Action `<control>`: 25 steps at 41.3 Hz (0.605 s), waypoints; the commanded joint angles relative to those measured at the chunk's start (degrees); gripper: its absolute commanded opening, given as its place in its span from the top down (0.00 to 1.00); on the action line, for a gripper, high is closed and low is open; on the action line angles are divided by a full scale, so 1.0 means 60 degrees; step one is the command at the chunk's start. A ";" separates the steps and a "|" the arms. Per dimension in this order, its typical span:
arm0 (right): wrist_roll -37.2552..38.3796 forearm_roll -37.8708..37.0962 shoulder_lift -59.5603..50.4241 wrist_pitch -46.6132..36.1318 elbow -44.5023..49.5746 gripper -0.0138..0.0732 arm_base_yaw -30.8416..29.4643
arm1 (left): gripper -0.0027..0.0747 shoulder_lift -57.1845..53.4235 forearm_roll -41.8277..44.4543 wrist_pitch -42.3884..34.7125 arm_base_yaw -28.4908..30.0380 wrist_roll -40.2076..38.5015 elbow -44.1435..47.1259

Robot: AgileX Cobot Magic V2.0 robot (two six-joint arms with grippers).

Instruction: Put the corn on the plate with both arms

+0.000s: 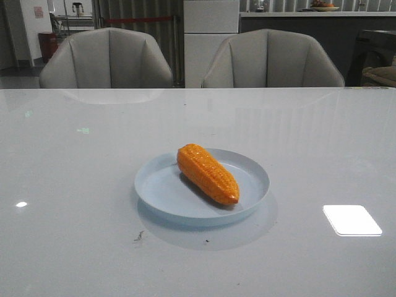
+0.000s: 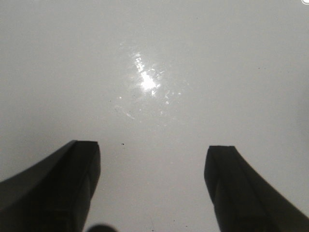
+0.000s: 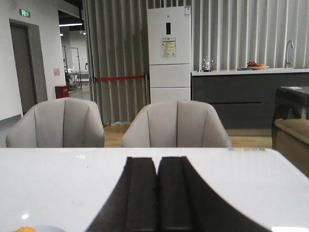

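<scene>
We saw the corn lying slantwise on the plate, which sat mid-counter. Our left hand hung spread wide over bare counter, gripping nothing. Our right hand had its fingers pressed together, empty, facing two chairs.

Two grey chairs behind glossy white table.

A bumpy, slightly shiny orange corn lies on a smooth, matt pale blue plate. The white table is glossy, mirroring lights. Matt black fingers look like plastic.
</scene>
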 commanded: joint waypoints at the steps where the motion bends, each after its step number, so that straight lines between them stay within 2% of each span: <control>1: -0.0019 -0.0050 -0.0200 -0.1370 0.0428 0.78 -0.0004 | 0.31 -0.0131 -0.0064 -0.0704 0.0017 -0.0122 -0.0266; 11: -0.0019 -0.0050 -0.0200 -0.1531 0.1705 0.78 -0.0004 | 0.31 -0.0131 -0.0064 -0.0703 0.0017 -0.0122 -0.0266; 17: -0.0019 -0.0050 -0.0200 -0.0189 0.1673 0.78 -0.0004 | 0.31 -0.0131 -0.0064 -0.0703 0.0017 -0.0122 -0.0266; 25: -0.0019 -0.0050 -0.0200 0.0434 0.1673 0.78 -0.0004 | 0.31 -0.0131 -0.0064 -0.0703 0.0017 -0.0122 -0.0266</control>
